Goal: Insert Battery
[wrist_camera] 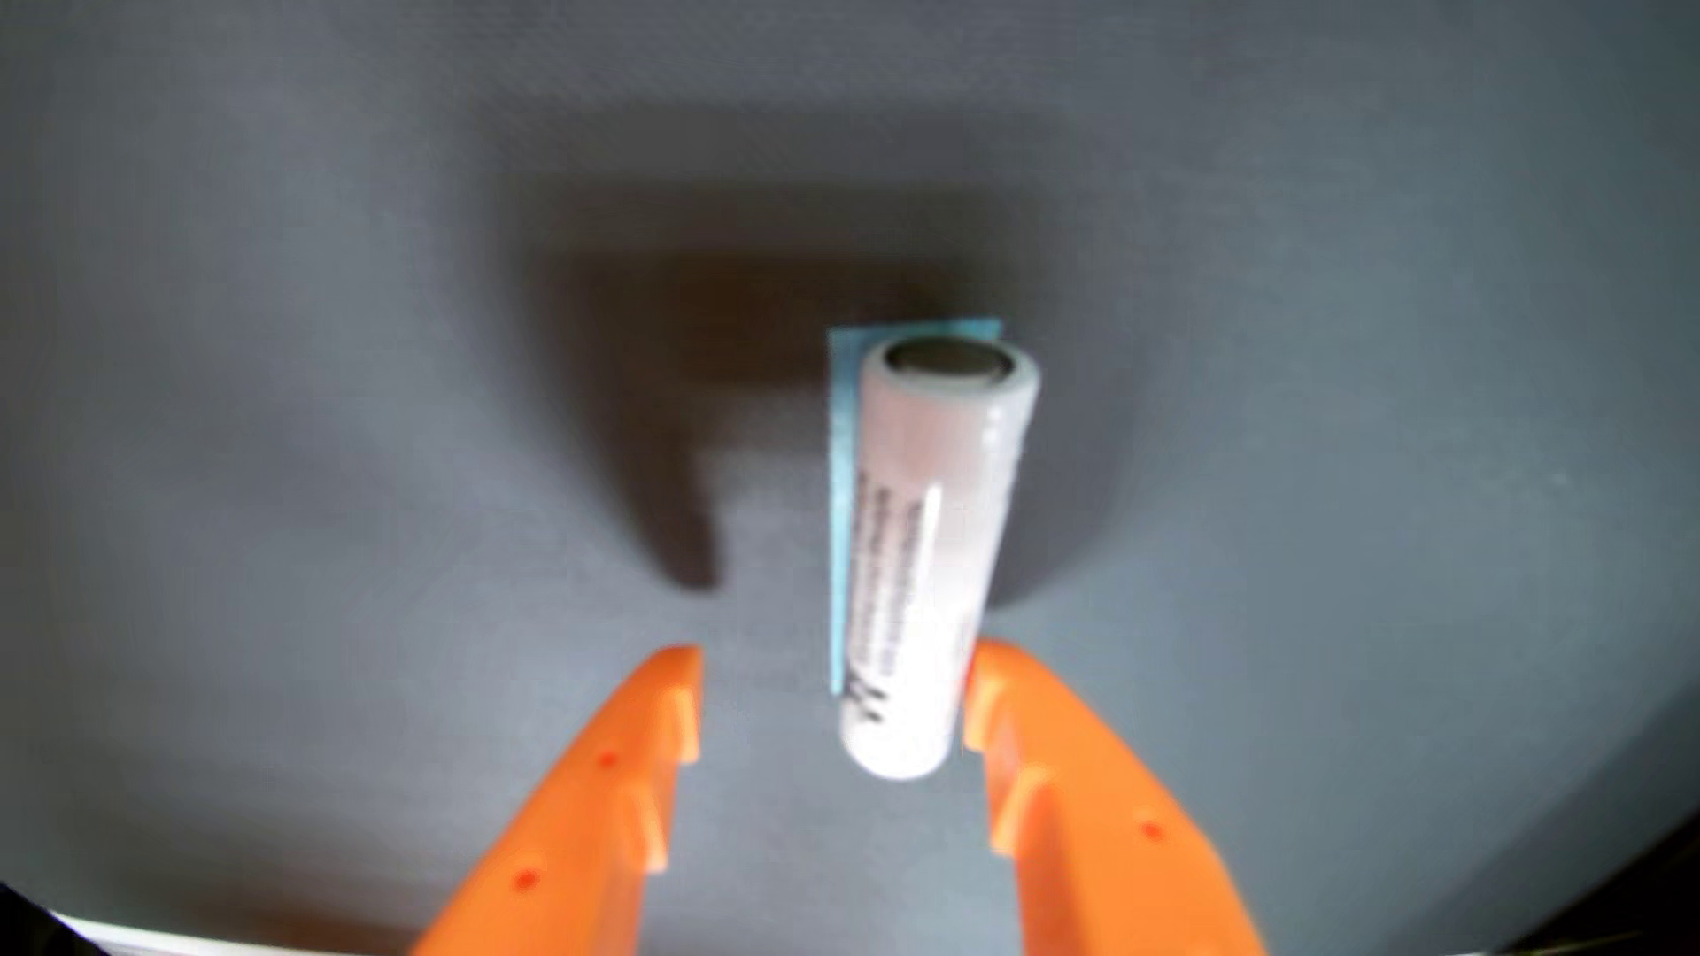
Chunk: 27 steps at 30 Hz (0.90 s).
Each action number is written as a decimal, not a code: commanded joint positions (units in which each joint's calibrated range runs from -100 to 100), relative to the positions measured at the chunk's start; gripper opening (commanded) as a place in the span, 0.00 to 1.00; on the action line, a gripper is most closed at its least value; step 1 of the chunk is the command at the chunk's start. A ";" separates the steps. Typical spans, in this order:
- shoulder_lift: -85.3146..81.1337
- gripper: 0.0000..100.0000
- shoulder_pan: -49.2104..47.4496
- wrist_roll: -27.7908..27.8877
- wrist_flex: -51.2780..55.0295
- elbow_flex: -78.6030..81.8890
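A white cylindrical battery [929, 551] with dark print along its side lies lengthwise on a grey mat, its metal end cap pointing to the top of the wrist view. A light blue strip [842, 515] shows under its left side. My gripper [832, 708] enters from the bottom edge with two orange fingers spread wide apart. The right finger [1012, 735] sits beside the battery's near end, touching or almost touching it. A clear gap separates the left finger [662, 726] from the battery. Nothing is clamped between the jaws. No slot or holder for the battery is in view.
The grey mat [322, 414] fills nearly the whole view, with the arm's dark shadow across it above and to the left of the battery. A pale edge [138, 933] shows at the bottom left corner.
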 commanded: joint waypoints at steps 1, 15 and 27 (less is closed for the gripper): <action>-0.06 0.17 -0.25 -0.05 -0.13 -3.13; 0.36 0.17 0.81 0.36 -0.21 -2.77; 0.44 0.16 1.28 0.41 -3.68 1.02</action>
